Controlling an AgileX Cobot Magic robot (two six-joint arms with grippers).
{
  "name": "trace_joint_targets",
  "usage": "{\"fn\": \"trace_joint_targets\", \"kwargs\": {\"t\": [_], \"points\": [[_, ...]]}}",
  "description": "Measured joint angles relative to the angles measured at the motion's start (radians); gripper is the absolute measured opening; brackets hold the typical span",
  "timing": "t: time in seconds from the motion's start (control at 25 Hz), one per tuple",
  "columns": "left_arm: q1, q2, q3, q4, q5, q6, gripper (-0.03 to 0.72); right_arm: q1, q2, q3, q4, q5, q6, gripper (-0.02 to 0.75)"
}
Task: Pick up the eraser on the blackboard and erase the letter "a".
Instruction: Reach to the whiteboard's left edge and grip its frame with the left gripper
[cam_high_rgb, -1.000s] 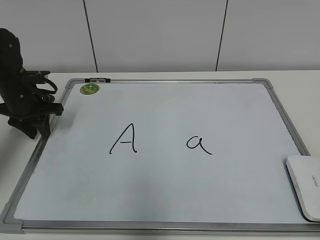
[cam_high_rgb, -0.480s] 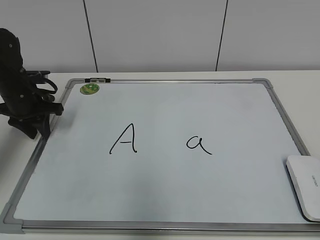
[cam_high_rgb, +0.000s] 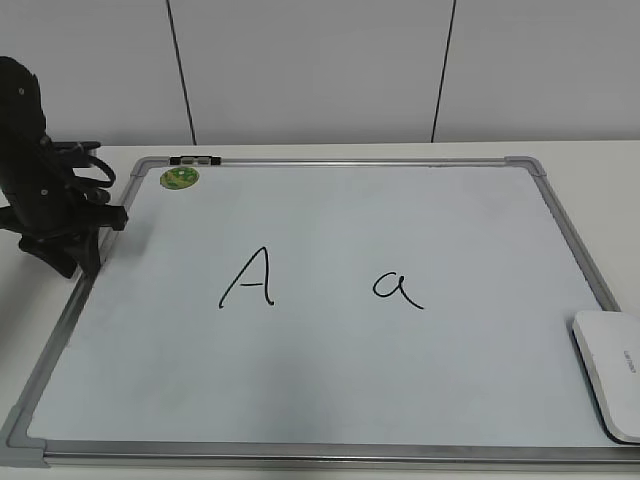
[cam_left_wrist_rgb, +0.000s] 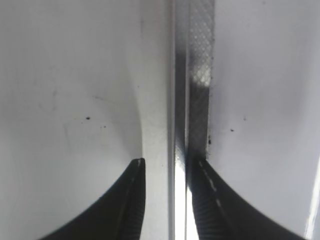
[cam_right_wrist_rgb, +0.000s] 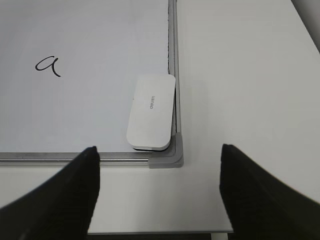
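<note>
The blackboard is a white dry-erase board with a grey frame, lying flat on the table. The letter "a" is written right of centre, and it also shows in the right wrist view. The eraser is a white rounded block lying in the board's near right corner. My left gripper sits on the board's left frame, and its jaws are closing around the frame rail. My right gripper is wide open and empty, hovering above the table just in front of the eraser's corner. It is out of the exterior view.
A taller capital "A" is written left of the "a". A round green sticker and a small black clip are at the board's far left corner. A white table surrounds the board, with a wall behind.
</note>
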Motion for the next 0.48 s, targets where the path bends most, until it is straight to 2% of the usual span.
{"fn": "trace_joint_targets", "kwargs": {"t": [0.32, 0.48], "points": [[0.0, 0.0, 0.0, -0.007, 0.0, 0.0, 0.085, 0.0, 0.0, 0.0, 0.0, 0.0, 0.0, 0.555], [0.0, 0.0, 0.0, -0.01, 0.0, 0.0, 0.061, 0.0, 0.0, 0.0, 0.0, 0.0, 0.0, 0.555]]}}
